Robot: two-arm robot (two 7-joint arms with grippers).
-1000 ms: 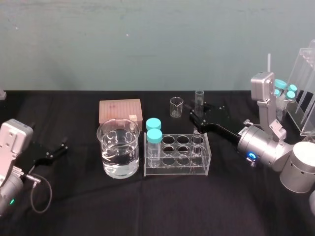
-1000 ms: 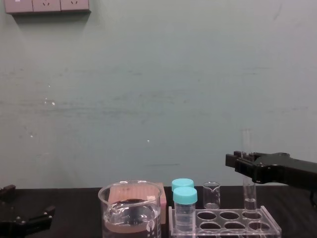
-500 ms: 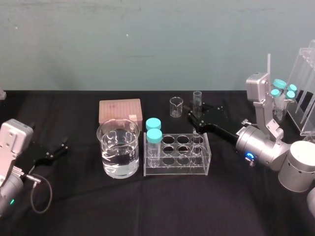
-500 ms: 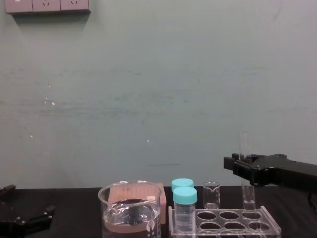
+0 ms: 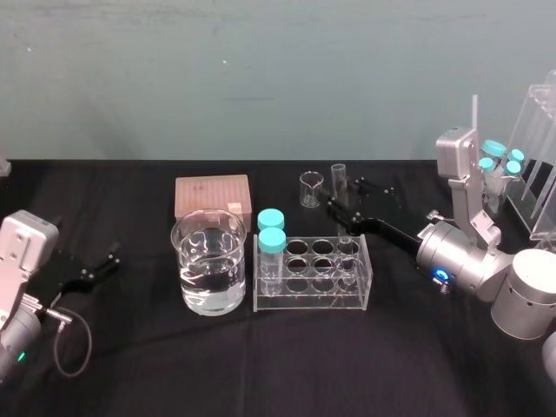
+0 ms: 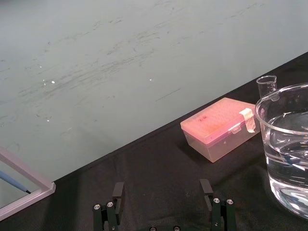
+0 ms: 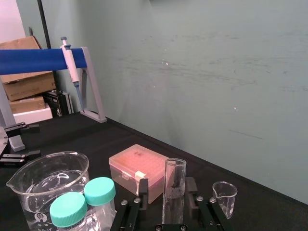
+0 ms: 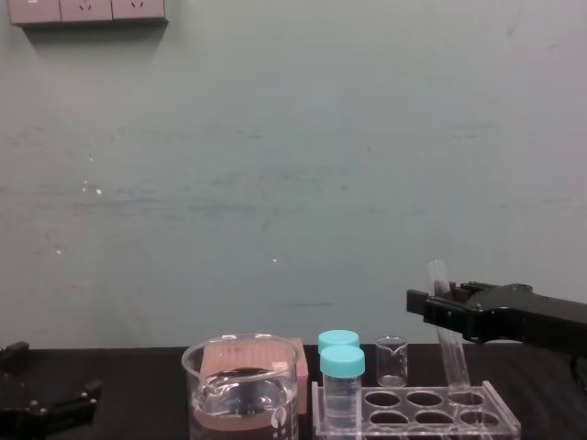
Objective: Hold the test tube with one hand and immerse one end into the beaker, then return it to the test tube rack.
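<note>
Rt gripper [image 5: 340, 211] reaches in from the right over the test tube rack [image 5: 313, 301], fingers opening around the test tube [image 5: 338, 181] abt mid-length; the rt wrist view shows a finger on each side of the glass. Hard to call: it's clear glass against clear acrylic, so we can't tell if the rounded end sits in the rack's back-right hole or just above it. Chest view cuts the rack and the beaker [image 5: 208, 261] off at the bottom edge. Tube's tilted, open top above the fingers and leaning toward the robot's left, lower part dropping below them to the rack. Beaker w/ water stands just left of the rack, apart from the tube. Left gripper [image 5: 106, 263] is parked far left, fingers spread wide.
</note>
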